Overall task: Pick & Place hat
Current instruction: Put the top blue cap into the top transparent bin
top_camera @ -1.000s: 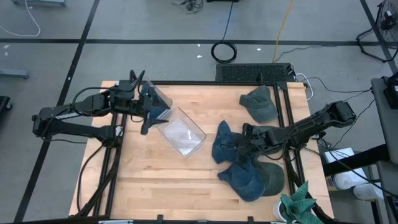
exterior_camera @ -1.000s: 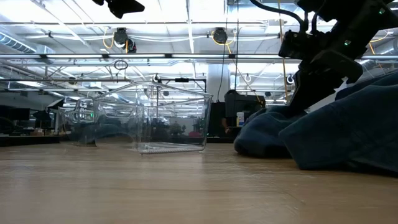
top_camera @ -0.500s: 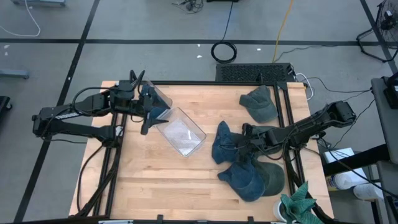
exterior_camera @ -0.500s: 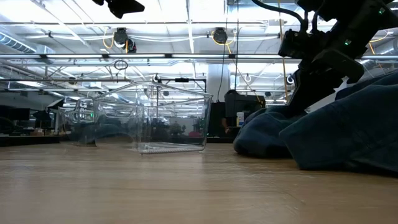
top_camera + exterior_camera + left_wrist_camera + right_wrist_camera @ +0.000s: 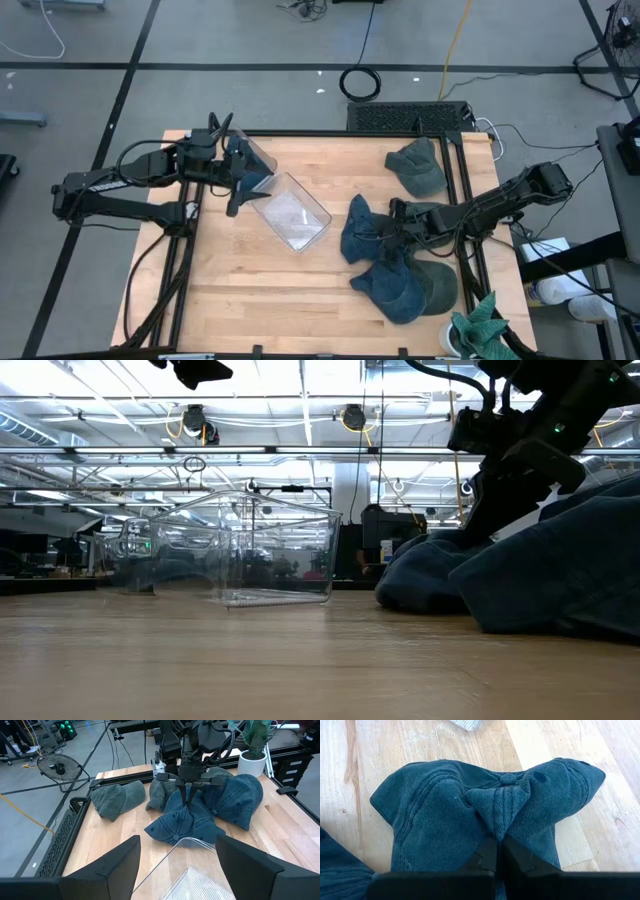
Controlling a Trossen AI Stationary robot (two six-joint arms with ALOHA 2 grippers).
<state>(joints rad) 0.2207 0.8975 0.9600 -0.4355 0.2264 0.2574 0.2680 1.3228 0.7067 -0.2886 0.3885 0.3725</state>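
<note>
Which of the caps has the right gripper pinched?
The blue denim cap nearest the clear plastic bin; the right gripper is shut on its crown, the others lie untouched.
</note>
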